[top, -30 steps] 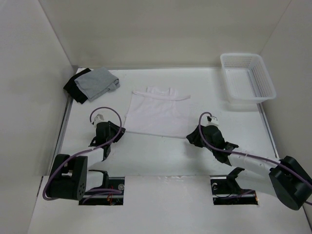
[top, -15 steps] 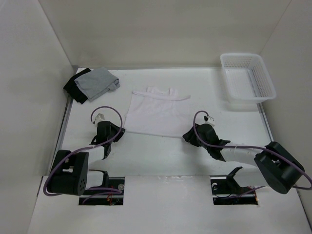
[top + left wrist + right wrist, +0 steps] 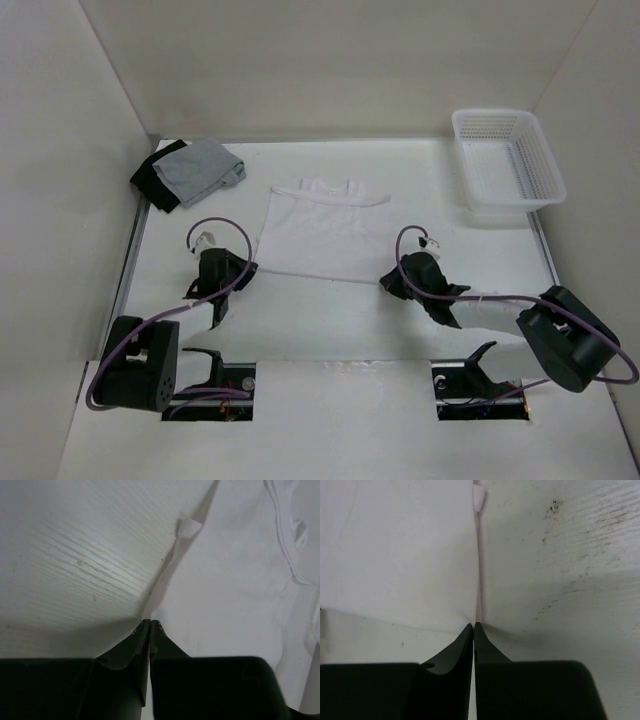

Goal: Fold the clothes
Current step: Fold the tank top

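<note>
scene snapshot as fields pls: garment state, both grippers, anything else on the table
garment: white tank top, spread flat mid-table, straps toward the far edge
left gripper: jaws shut, pinching the near-left hem corner
right gripper: jaws shut, pinching the near-right hem corner
other items: grey folded garment overlapping black folded garment, far-left corner; white basket, far right
fold progress: no fold made yet

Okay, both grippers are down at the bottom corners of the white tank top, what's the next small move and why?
Probably raise both grippers slightly, together. The left gripper and right gripper are shut at the two near hem corners of the tank top, apparently pinching fabric that lies flat. A small lift would test both grips before carrying the hem toward the straps.
</note>
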Robot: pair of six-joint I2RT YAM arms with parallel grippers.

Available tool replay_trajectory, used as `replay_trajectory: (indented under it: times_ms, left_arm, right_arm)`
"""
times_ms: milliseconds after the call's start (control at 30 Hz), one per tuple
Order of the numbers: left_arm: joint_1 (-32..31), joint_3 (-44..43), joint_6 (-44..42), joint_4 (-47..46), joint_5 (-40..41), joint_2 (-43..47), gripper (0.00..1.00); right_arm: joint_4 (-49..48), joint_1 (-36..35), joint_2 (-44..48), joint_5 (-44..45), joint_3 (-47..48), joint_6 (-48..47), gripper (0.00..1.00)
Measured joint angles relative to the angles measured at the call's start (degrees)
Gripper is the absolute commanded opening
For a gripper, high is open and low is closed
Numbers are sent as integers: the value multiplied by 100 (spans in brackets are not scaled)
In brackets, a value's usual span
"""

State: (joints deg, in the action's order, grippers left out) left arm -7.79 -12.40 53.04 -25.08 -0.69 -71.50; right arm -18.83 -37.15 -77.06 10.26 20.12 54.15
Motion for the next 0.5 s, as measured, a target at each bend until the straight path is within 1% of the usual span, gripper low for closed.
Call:
replay_trajectory:
  times_ms: [67, 100, 167, 233, 300, 367, 433, 500]
  left_arm:
    - [-50, 0, 22, 162, -4, 297, 0]
    - [-94, -2, 39, 321, -4, 588, 0]
    - [-249, -46, 42, 809, 4, 1464, 0]
    - [-420, -232, 35, 1462, 28, 2518, 0]
    - [-570, -629, -13, 2164, 76, 3543, 0]
    - [-684, -1252, -98, 2837, 177, 4332, 0]
    - [-767, -1932, -203, 3425, 289, 4850, 0]
    - [-844, -2614, -289, 3967, 389, 5233, 0]
  right_arm:
    - [122, -35, 210, 85, -4, -42, 4]
    - [245, -81, 437, 160, -9, -72, 4]
    - [656, -289, 1196, 337, 0, -136, 4]
    - [1235, -636, 2203, 557, 68, -192, 4]
    - [2074, -1069, 3244, 855, 328, -232, 4]
    - [2951, -1598, 4122, 1213, 846, -278, 4]
    - [3775, -2197, 4618, 1646, 1552, -297, 4]
    - [4454, -2907, 4857, 2083, 2310, -280, 4]
